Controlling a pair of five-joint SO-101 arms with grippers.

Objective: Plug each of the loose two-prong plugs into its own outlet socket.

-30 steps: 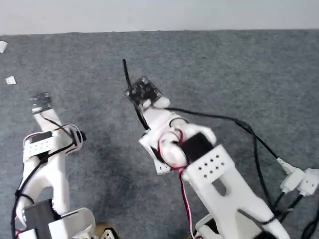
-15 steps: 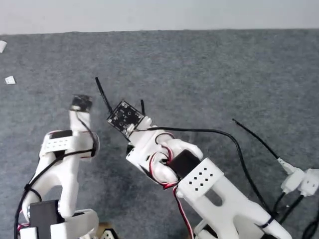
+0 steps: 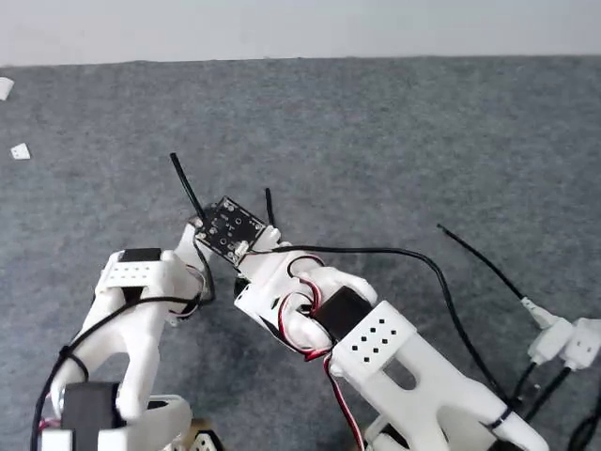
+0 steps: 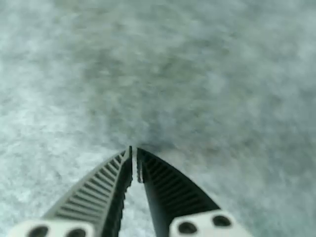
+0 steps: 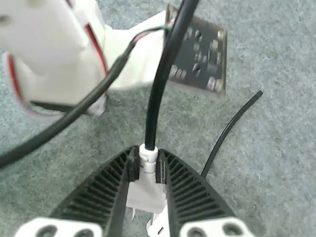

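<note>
Left arm [image 3: 141,282] has swung right, closing on the right arm left of centre. Right gripper [image 5: 146,153] pinches one white plug [image 5: 146,191] where its cable [image 5: 163,79] enters; left gripper [image 4: 134,151] pressed together, empty. Step: plug in carriage; next, probably transfer to two white connectors [image 3: 554,338] at right edge, close together. Count: two arms, one held plug
</note>
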